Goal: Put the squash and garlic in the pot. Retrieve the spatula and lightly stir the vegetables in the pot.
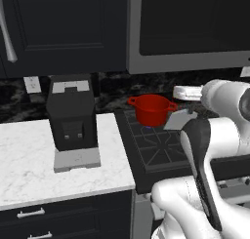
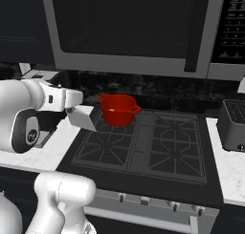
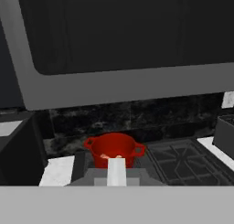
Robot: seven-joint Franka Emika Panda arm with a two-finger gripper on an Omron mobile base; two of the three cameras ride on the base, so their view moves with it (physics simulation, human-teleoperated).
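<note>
The red pot (image 1: 152,109) sits on the stove's (image 2: 143,142) back left burner, with something pale visible inside it. The hand (image 2: 81,117) hovers off the stove's left edge, near the pot; it is closed on a spatula.

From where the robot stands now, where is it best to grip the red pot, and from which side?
Probably a loop handle: the pot stands upright on the stove's back-left burner, handles out sideways at the rim. Come down from above onto one; the round glossy body looks too wide for the fingers.
</note>
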